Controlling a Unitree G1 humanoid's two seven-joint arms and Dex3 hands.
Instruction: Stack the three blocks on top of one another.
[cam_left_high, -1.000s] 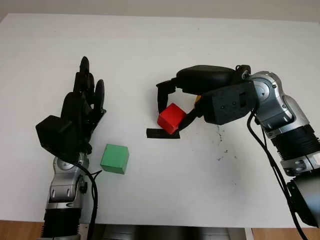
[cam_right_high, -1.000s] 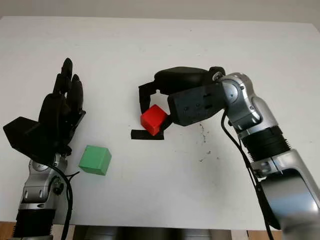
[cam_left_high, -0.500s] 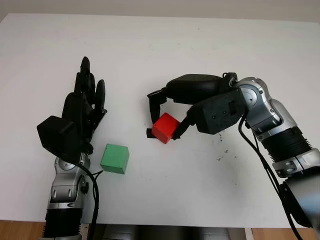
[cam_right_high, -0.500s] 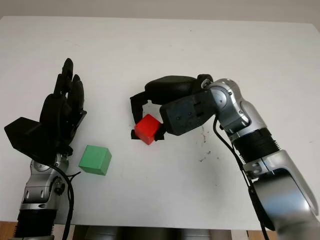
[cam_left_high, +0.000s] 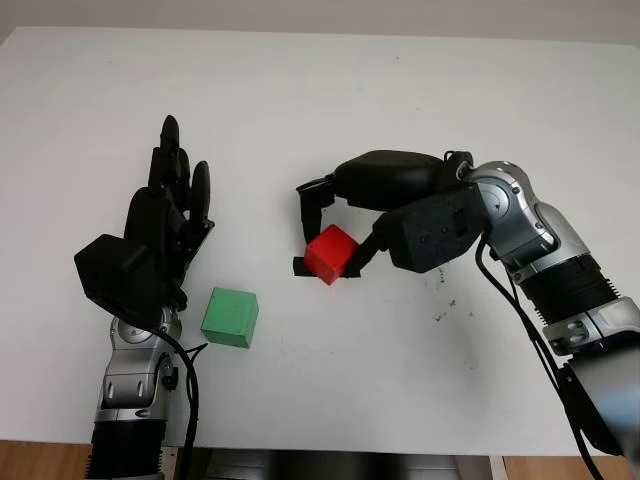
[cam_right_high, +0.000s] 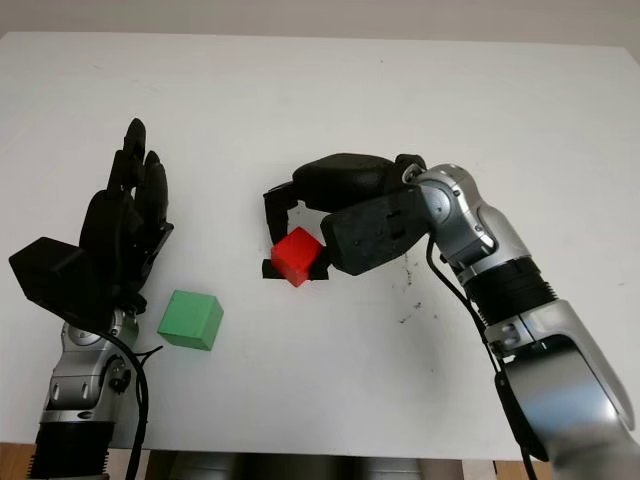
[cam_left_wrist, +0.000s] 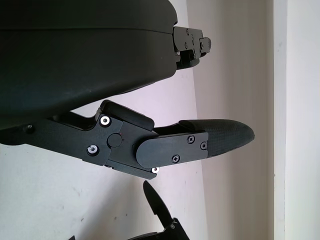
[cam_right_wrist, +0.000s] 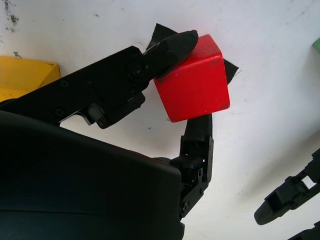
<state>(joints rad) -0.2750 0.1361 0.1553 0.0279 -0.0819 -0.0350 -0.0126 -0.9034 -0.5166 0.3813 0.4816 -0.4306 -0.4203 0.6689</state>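
Observation:
My right hand (cam_left_high: 330, 240) is shut on the red block (cam_left_high: 331, 254), holding it tilted just above a strip of black tape (cam_left_high: 299, 265) near the table's middle. In the right wrist view the red block (cam_right_wrist: 195, 80) is pinched between a finger on top and another below. A yellow block (cam_right_wrist: 25, 77) lies on the table behind the right hand, beside its shell. The green block (cam_left_high: 230, 317) sits on the table to the left of the red one. My left hand (cam_left_high: 165, 215) is open, raised just left of and beyond the green block.
The white table (cam_left_high: 330, 90) stretches wide behind both hands. Small dark specks (cam_left_high: 440, 300) mark the surface under the right forearm. The table's front edge (cam_left_high: 350, 452) runs close below the green block.
The right hand carried the red block leftward and lowered it a little toward the tape. The left hand and the green block stayed put.

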